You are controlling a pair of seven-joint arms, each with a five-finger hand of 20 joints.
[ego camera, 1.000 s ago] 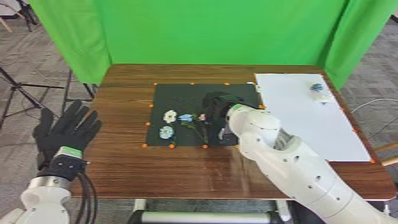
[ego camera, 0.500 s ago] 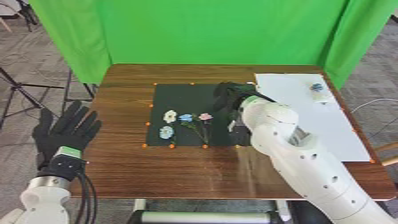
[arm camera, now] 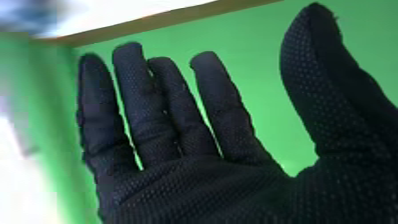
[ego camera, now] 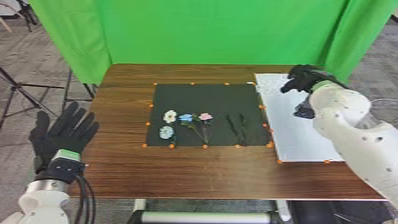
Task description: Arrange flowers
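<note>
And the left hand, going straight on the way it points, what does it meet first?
The left hand would probably meet the green curtain first, passing left of the table, though depth is unclear.

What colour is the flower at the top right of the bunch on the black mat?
Pink; it shows best in the head view.

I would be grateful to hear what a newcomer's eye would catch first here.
Probably the bright green curtain behind the brown table. Next, perhaps, the black-gloved right hand over the white sheet at the right, then the small pale flowers on the black mat near the table's middle.
</note>
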